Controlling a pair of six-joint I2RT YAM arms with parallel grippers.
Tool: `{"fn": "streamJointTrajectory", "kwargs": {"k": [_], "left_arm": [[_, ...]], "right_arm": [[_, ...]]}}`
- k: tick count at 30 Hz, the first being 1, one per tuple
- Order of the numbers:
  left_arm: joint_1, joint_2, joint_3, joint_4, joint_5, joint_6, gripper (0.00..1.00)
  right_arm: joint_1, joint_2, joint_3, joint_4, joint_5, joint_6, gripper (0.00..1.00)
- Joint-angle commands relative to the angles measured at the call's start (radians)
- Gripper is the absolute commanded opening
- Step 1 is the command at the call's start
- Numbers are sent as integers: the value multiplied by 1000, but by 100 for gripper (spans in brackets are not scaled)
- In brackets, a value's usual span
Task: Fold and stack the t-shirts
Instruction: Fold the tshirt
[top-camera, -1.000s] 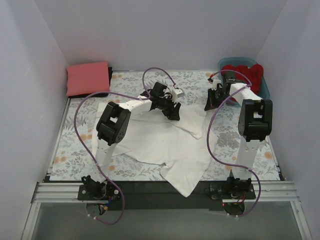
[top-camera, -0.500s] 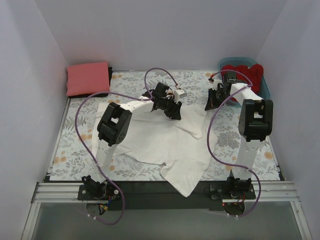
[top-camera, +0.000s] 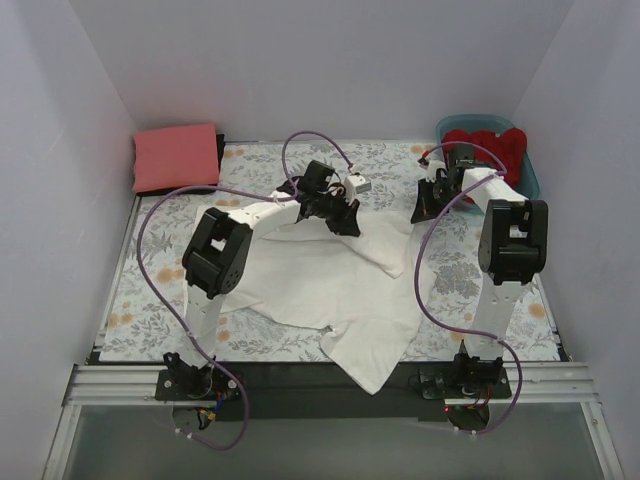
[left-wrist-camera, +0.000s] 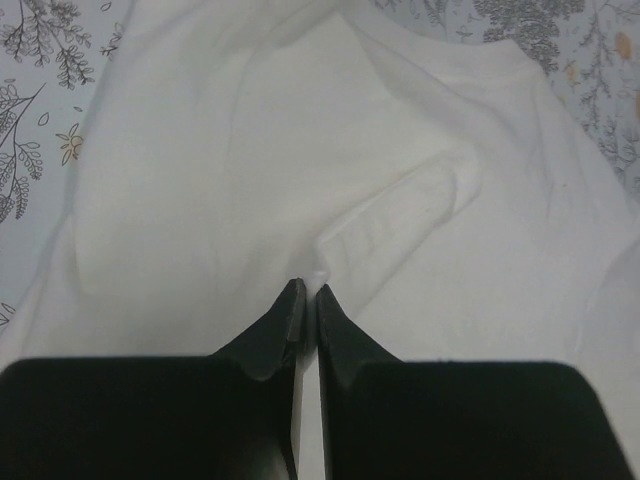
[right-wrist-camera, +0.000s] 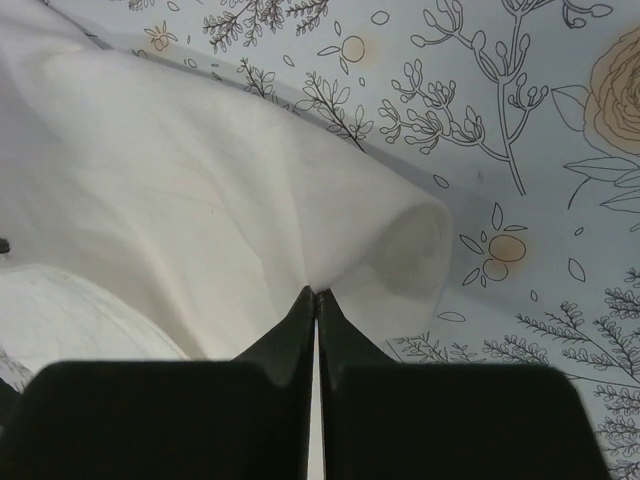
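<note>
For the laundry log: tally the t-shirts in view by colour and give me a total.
white t-shirt, spread on the table: 1
coral-pink t-shirt, folded at the far left corner: 1
red t-shirt, bundled in the teal tub: 1, as far as shows
Total: 3

Overhead view from behind, wrist views close, downward — sharing white t-shirt (top-camera: 330, 285)
</note>
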Motion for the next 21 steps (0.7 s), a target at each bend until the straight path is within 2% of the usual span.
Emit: {"fn": "streamJointTrajectory", "kwargs": {"k": [1,5,14,21], "left_arm": [[-6,-198,-58,-14,91,62,0],[-5,-251,-110,-55,122,89,0],[-6,-258,-161,-149,185,161,0],[-5,-235,-207,-208,108,283,2]], "right_arm": [[-2,-78,-13,-21,0,-16,1],[-4,-90,-20,-33,23,-30,1],[-4,-84,-36,-64,54,-43,1],[-4,-43,-35,-70,48,-50,1]]}}
